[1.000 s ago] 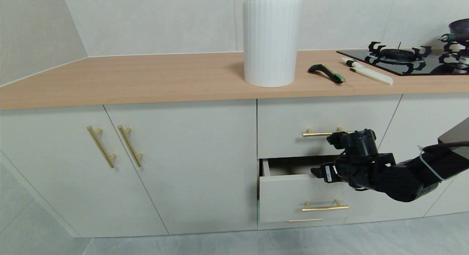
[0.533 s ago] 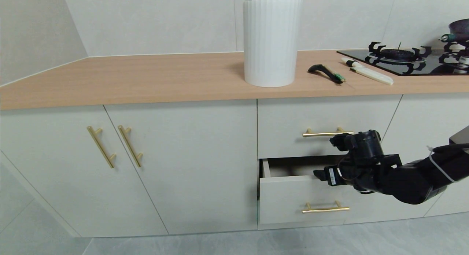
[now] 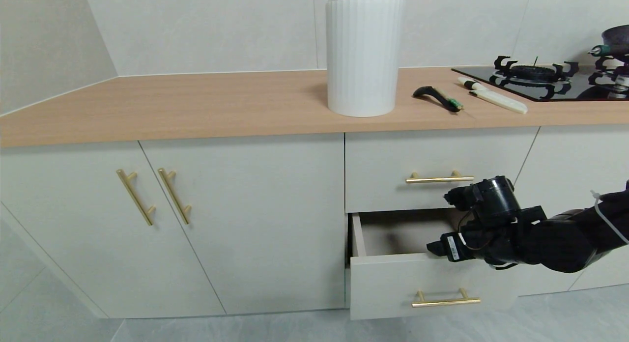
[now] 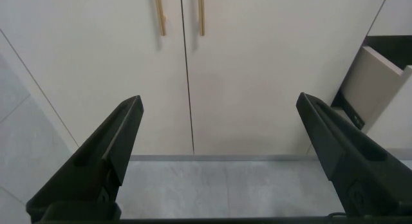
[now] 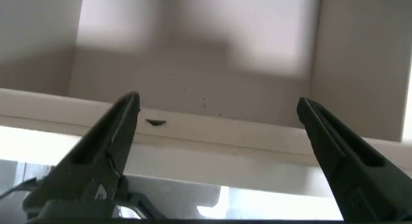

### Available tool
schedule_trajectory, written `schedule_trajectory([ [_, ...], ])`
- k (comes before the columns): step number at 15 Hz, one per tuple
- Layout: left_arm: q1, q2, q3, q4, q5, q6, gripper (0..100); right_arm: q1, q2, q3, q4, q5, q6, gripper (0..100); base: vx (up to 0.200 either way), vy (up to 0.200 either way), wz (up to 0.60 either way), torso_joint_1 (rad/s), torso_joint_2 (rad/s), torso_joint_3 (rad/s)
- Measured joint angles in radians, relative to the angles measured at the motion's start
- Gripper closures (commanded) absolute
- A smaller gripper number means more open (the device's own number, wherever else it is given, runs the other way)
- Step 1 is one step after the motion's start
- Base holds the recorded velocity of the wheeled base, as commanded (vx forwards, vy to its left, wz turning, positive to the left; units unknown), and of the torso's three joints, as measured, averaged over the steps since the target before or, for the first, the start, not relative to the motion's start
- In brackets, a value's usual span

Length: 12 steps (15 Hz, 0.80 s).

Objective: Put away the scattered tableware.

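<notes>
The lower drawer (image 3: 393, 283) is drawn partly open, the right gripper (image 3: 437, 247) held spread at its front edge, grasping nothing. The left gripper (image 4: 219, 108) is likewise spread. The black-handled utensil (image 3: 436, 96) and white knife (image 3: 494, 100) are left on the countertop (image 3: 196, 106), not yet stowed.

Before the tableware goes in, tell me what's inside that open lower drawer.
The visible part of the drawer looks bare: pale floor and walls. Its front panel hides the near strip, and the right gripper covers the right side.
</notes>
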<state>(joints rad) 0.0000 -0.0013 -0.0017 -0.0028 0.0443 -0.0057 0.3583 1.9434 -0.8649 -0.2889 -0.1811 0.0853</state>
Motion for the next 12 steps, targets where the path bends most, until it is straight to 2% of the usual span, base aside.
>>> schedule_trajectory([
  [6, 0.0, 0.0, 0.0, 0.0, 0.0, 0.0, 0, 0.027, -0.05, 0.018, 0.153, 0.0, 0.002, 0, 0.0, 0.0, 0.0, 0.0, 0.0, 0.0],
  [12, 0.0, 0.0, 0.0, 0.0, 0.0, 0.0, 0, 0.04, -0.096, 0.053, 0.244, -0.002, 0.0, 0, 0.0, 0.0, 0.0, 0.0, 0.0, 0.0],
])
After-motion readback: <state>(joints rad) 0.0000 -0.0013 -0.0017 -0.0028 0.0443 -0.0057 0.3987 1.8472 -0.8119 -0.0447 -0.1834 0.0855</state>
